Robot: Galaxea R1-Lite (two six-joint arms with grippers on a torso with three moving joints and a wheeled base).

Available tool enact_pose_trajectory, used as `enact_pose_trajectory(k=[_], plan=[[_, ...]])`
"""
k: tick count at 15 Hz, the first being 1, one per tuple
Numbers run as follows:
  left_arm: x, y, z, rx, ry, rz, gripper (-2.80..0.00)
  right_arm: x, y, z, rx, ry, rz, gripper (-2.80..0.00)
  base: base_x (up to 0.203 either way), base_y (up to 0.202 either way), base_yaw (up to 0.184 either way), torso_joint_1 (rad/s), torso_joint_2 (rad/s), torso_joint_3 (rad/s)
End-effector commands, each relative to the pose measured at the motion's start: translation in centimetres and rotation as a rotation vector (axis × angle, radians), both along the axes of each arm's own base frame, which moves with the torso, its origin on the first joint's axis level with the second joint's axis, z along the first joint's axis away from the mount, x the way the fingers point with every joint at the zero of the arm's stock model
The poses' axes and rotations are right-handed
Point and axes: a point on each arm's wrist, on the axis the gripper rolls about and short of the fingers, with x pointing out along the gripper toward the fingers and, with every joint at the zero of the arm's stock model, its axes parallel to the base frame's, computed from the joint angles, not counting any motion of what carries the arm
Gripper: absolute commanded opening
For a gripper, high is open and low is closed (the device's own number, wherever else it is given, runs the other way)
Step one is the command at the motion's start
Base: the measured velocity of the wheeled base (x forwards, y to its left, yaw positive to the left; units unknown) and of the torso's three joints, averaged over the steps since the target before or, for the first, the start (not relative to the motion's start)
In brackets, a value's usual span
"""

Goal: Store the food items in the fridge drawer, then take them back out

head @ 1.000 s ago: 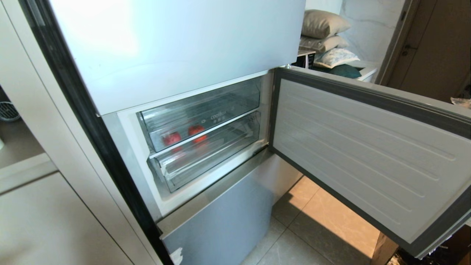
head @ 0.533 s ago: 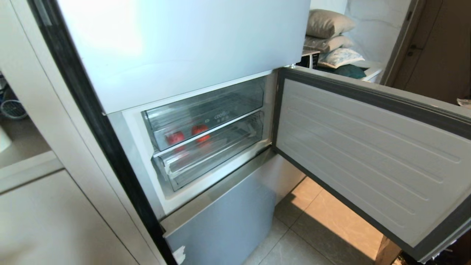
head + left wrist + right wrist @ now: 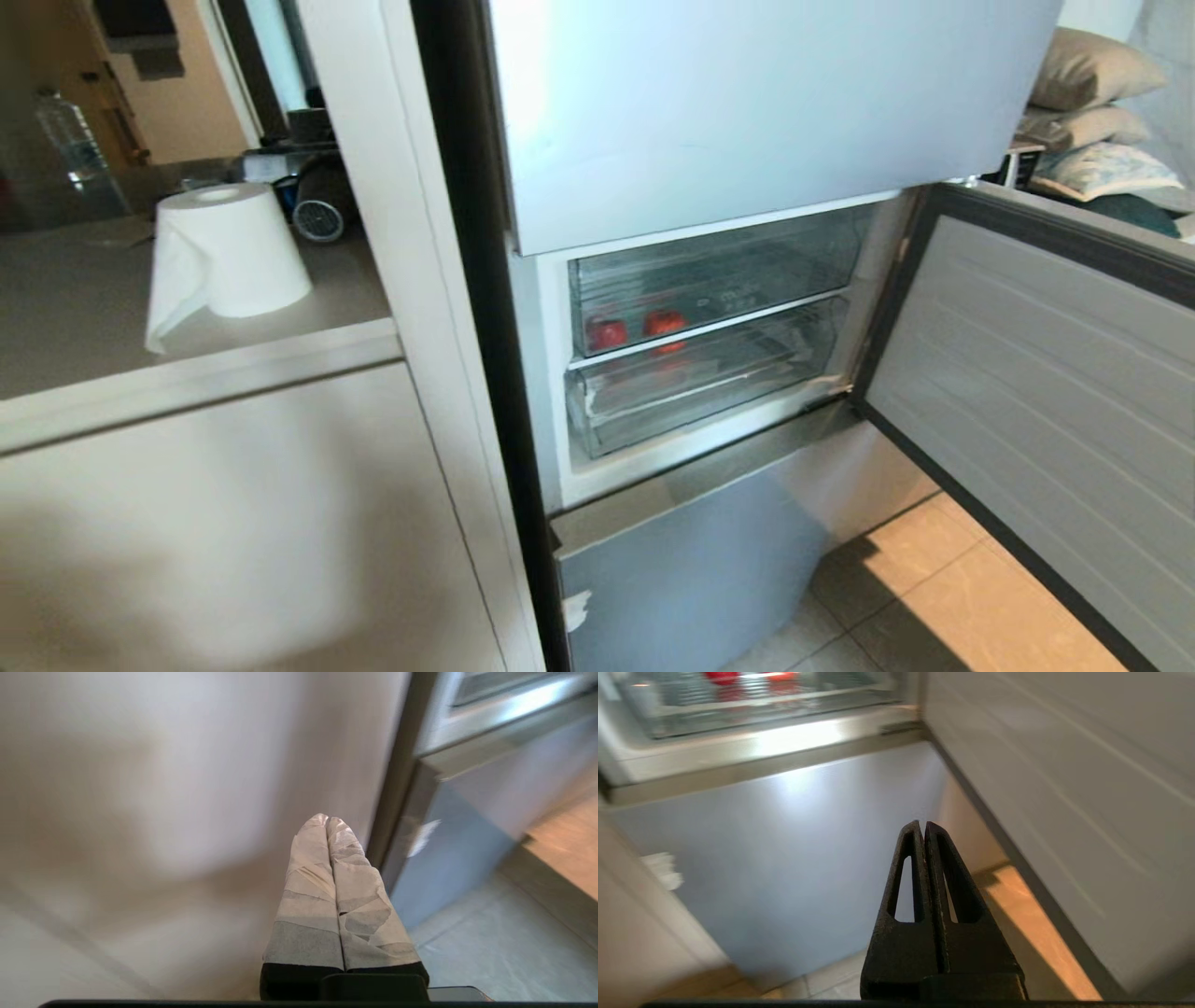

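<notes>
Fridge drawer pushed in, long axis left-right, front wall facing out. Red apple and round orange-red fruit side by side inside, left end. Left pincer and right pincer pressed together, empty, low before fridge. Paper roll on bench.

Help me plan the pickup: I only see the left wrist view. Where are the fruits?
Observer: The left fruit and the right fruit sit side by side in the upper clear drawer, at its left end.
Operator: Is that drawer pulled out?
Observer: No, it looks pushed in.
Operator: And the right gripper?
Observer: The right gripper is shut and empty, facing the lower blue panel.
</notes>
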Motion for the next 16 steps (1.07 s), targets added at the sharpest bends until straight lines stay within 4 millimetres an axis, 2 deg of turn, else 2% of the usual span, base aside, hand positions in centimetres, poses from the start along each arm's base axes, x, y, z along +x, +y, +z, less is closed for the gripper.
enact_pose_trajectory(k=[1,12,14,16], plan=[[0.00,0.00,-0.01,0.000,0.001,0.001,-2.80,0.01,0.00,0.01,-0.001,0.001,0.001,-2.80,-0.001,-0.007,0.183,0.005,0.00,-0.002],[0.00,0.00,-0.01,0.000,0.001,0.001,-2.80,0.01,0.00,0.01,0.001,0.001,0.001,-2.80,0.001,-0.008,0.174,0.004,0.00,0.002],[0.00,0.00,-0.01,0.000,0.001,0.001,-2.80,0.01,0.01,-0.03,-0.030,0.004,0.004,-2.80,0.000,-0.007,0.120,0.001,0.00,0.004],[0.00,0.00,-0.01,0.000,0.001,0.001,-2.80,0.01,0.01,0.02,-0.005,0.000,0.004,-2.80,0.000,0.000,0.000,0.000,0.00,0.000]])
